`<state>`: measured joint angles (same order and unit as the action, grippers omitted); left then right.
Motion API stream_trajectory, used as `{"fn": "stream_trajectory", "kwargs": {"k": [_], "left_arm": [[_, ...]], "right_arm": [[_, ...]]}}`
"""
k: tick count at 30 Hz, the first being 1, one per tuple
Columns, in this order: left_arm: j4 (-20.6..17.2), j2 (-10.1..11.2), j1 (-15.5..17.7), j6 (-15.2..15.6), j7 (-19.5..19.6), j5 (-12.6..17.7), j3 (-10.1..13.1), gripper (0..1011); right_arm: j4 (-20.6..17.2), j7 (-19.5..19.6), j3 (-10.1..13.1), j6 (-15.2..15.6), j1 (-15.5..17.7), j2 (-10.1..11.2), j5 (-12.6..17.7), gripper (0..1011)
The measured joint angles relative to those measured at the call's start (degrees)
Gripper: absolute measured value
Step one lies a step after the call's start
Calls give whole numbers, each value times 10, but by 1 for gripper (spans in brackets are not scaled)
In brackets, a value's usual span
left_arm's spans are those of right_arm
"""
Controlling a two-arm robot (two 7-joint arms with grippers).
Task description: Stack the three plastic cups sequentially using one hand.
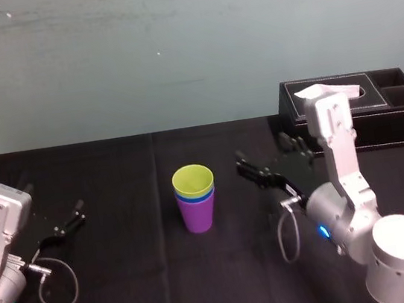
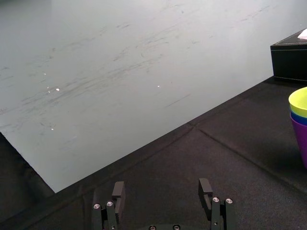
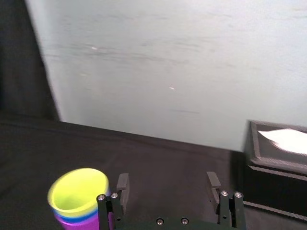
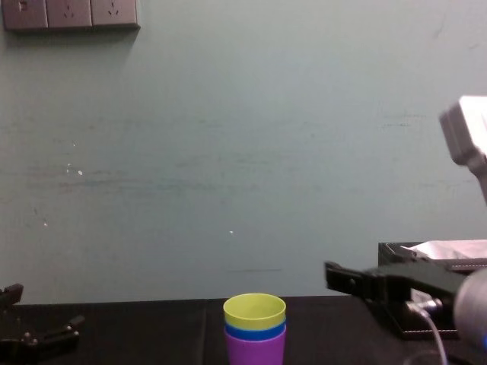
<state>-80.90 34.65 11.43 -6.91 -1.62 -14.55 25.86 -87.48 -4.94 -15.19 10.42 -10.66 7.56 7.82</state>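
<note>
a: since the yellow-green cup (image 1: 192, 178) sits nested in the blue cup (image 1: 194, 196), and that one in the purple cup (image 1: 198, 215), i'd judge the stacking done. the stack stands upright at the centre of the head view.

b: agreed. the right gripper (image 3: 168, 181) is just right of the stack there, with its jaws spread wide and nothing between them. what's left, i think, is getting clear without a bump.

a: then pull straight back along its own axis, with no sideways sweep. in the right wrist view one finger (image 3: 123, 184) is close beside the yellow-green rim, so any swing toward it could tip the stack.

b: what about room?

a: the black tissue box (image 1: 354, 111) sits at the upper right of the head view, near the arm's elbow side, so don't retreat that way. the bare black cloth (image 1: 146, 287) at lower centre is open. mind the grey cable (image 1: 282, 240) looping under the wrist.

b: and the left gripper (image 2: 161, 188)?

a: it's parked at the lower left of the head view with its jaws wide, well apart from the cups.
</note>
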Motion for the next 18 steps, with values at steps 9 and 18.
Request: {"fn": "stream_trajectory", "kwargs": {"k": [9,18], "left_arm": [[0,0,0,0,0,0,0,1000],[0,0,0,0,0,0,0,1000]], "right_arm": [[18,58,29,-18,32,-25,-26,1004],[27,60,32,-21,36,-30,-33,1004]]}}
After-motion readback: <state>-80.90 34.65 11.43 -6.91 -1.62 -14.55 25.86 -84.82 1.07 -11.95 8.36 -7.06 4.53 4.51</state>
